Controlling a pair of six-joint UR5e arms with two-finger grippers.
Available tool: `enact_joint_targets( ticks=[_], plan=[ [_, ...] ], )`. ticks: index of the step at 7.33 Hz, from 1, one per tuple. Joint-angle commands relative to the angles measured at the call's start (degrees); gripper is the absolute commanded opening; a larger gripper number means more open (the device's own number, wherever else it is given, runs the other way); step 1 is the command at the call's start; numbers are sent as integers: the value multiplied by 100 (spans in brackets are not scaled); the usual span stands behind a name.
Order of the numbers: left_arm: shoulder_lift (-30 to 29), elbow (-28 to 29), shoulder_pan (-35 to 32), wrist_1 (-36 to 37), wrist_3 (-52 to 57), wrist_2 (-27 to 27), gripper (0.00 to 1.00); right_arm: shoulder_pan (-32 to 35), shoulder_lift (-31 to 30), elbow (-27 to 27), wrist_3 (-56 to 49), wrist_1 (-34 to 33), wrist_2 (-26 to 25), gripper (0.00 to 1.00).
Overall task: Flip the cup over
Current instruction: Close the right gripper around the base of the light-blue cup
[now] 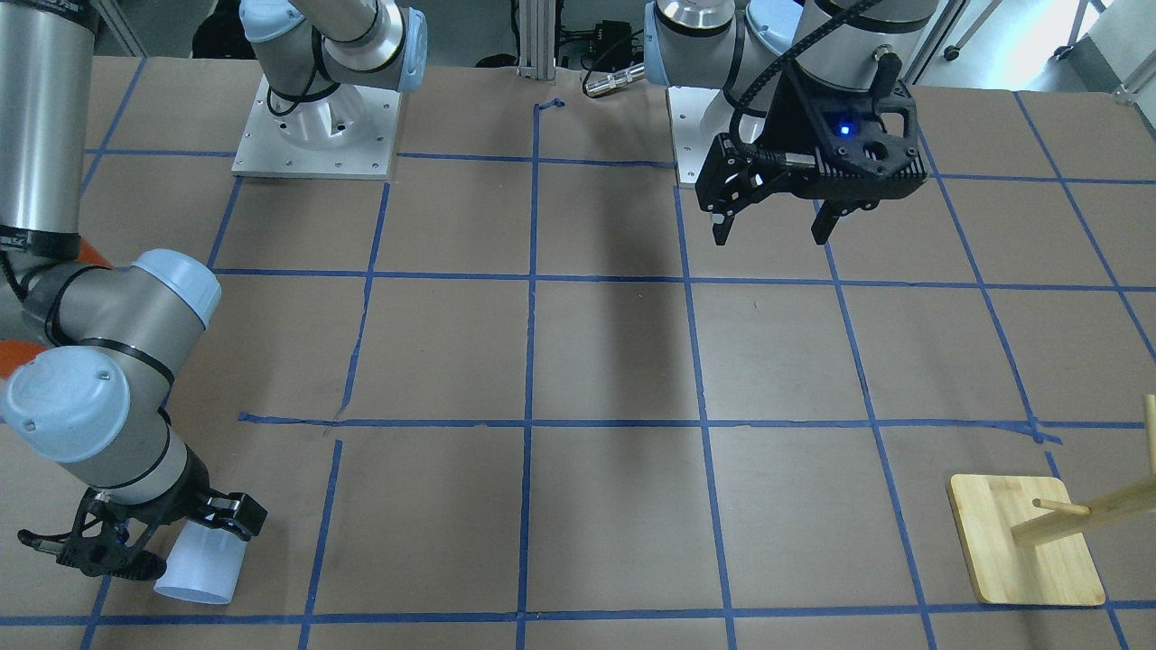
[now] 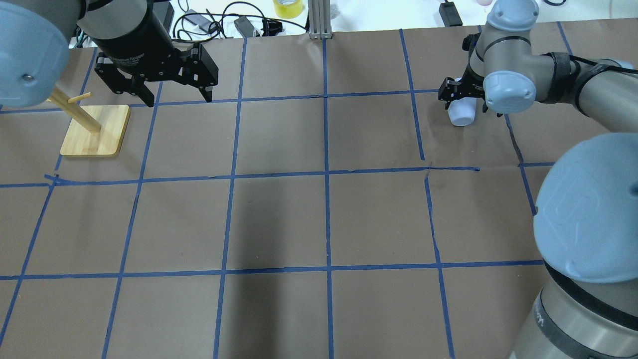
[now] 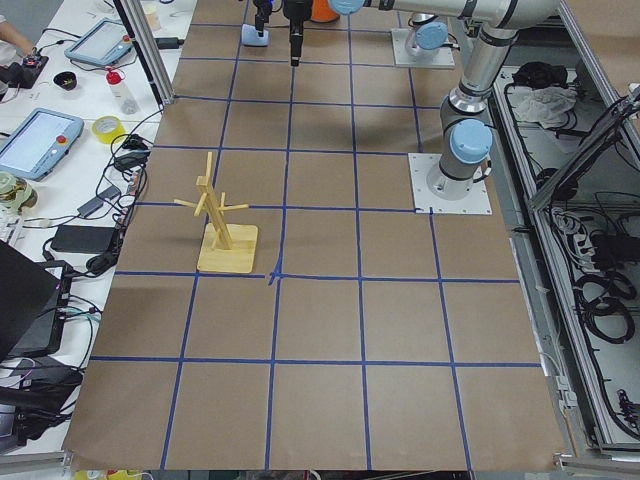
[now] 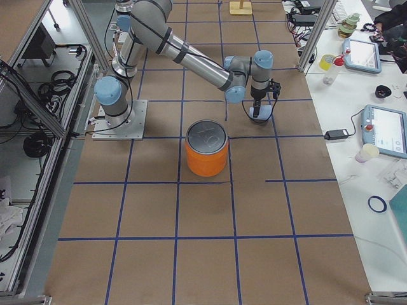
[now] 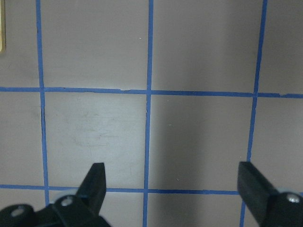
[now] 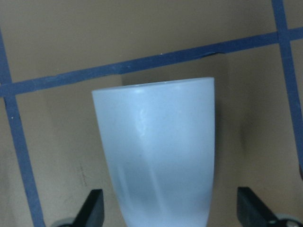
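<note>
Front view, cup (image 1: 200,567): lower left corner of the frame, pale body poking out beneath the right gripper (image 1: 185,546). Wide end toward the bottom edge, narrow end tucked up between the black fingers.
Front view, left gripper (image 1: 772,236): upper right, spread wide over bare paper (image 1: 614,361), holding nothing, well apart from the cup. Wooden stand (image 1: 1002,564) at lower right, equally far off.
Overhead, cup (image 2: 461,113): upper right of the frame, directly under the right gripper, narrow end lowest in the picture. Left gripper at upper left, most of the table's width away.
Left-end view, cup (image 3: 253,38): small pale spot at top left, too small to read any grip.
Right-end view, cup (image 4: 261,113): upper middle, straight beneath the downward-pointing right gripper. Orange can (image 4: 206,155) nearer the camera, apart from both.
Left wrist view: only paper and blue tape lines (image 5: 149,94) between the parted fingertips (image 5: 97,182).
Right wrist view, cup (image 6: 161,156): fills the centre, narrow end at the bottom edge, wide end farther off against the paper. Seemingly lying on its side.
Right wrist view, jaws: fully parted, fingertips (image 6: 92,208) at lower left and lower right. Paper showing between each and the cup wall, so straddling without touching.
Deciding relation: long axis across the right gripper's reach, cup centred in the gap. Probably only a squeeze needed before lifting and turning, with the right arm by far the nearer.
</note>
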Motion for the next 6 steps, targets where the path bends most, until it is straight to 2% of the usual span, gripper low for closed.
enact_joint_targets(
  ticks=[1, 3, 4, 6],
  plan=[
    [0, 0, -2, 3, 0, 0, 100, -9, 181, -22, -1, -222, 2, 100],
    [0, 0, -2, 3, -9, 0, 100, -9, 313, -188, -1, -276, 2, 99],
    [0, 0, -2, 3, 0, 0, 100, -9, 305, -198, -1, -276, -6, 87],
    [0, 0, -2, 3, 0, 0, 100, -9, 270, -198, -88, -276, -7, 44]
  ],
)
